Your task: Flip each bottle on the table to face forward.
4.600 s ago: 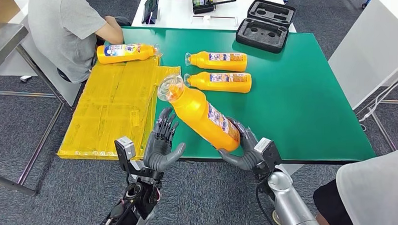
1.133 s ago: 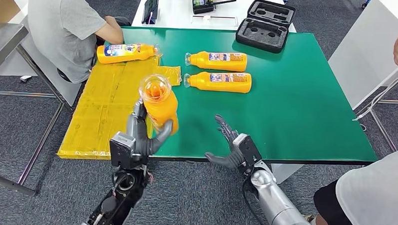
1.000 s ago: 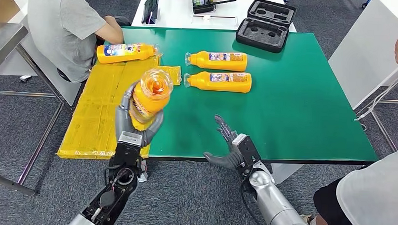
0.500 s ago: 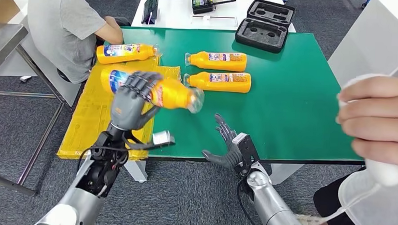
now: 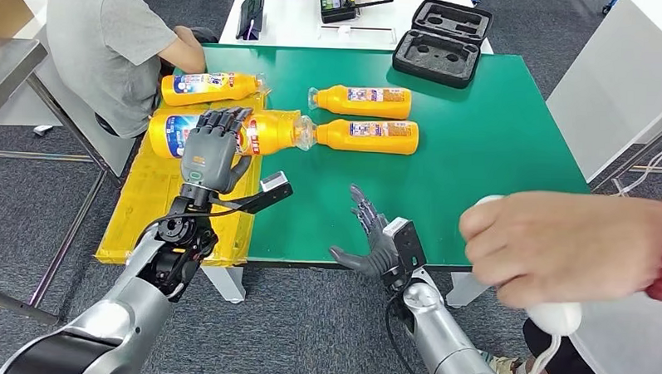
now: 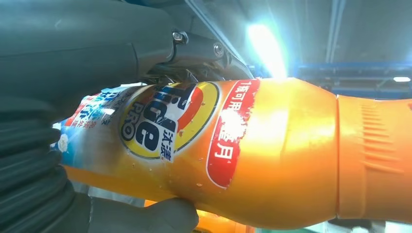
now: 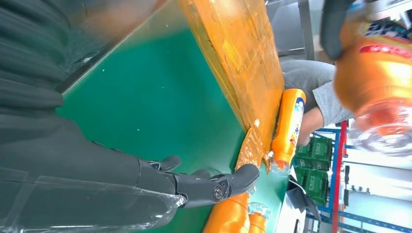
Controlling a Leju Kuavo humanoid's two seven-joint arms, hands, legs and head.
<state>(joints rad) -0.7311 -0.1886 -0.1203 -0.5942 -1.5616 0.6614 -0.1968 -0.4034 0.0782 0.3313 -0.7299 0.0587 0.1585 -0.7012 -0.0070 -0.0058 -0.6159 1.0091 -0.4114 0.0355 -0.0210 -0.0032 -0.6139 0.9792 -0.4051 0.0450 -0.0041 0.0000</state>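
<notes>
**Over the yellow sheet: one bottle held, three lying**

At the bench's (image 5: 495, 151) 9 o'clock side, left hand (image 5: 208, 154) grips held bottle (image 5: 267, 131) horizontal, cap toward 3 o'clock, label showing. Right hand (image 5: 371, 238) at the 6 o'clock edge, fingers spread, holding nothing. Three lying bottles: far-left bottle (image 5: 211, 86) on yellow sheet (image 5: 157, 197); upper bottle (image 5: 364, 97); lower bottle (image 5: 371, 135).

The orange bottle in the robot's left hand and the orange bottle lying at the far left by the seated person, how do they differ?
The orange bottle in the left hand is gripped by the left hand above the yellow sheet; the orange bottle by the seated person lies free, untouched. The held bottle sits nearer the robot, the free one farther. Both lie sideways, clear caps pointing right, blue-ended labels showing.
</notes>
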